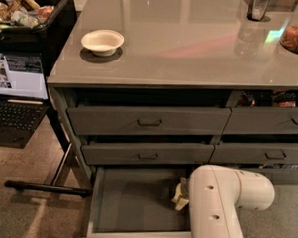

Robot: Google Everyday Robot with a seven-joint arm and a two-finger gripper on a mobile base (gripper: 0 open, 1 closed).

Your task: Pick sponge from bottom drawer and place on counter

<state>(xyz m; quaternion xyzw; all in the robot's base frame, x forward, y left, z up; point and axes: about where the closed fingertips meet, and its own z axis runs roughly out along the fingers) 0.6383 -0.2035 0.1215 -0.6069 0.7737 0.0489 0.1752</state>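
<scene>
The bottom drawer [130,204] of the left stack stands pulled open, with a bare dark grey floor. My gripper [183,191] reaches down into its right side, mostly hidden behind my white arm [219,203]. A small pale yellow piece [179,198] shows at the gripper; it looks like the sponge, at the drawer's right end. The counter [192,43] is a glossy grey slab above the drawers.
A white bowl [103,41] sits on the counter's left part. A glass [258,7] and a jar of orange snacks [297,35] stand at the far right. A laptop [16,93] and a black bin of snacks [25,9] are on the left. A black bar [47,188] lies on the floor.
</scene>
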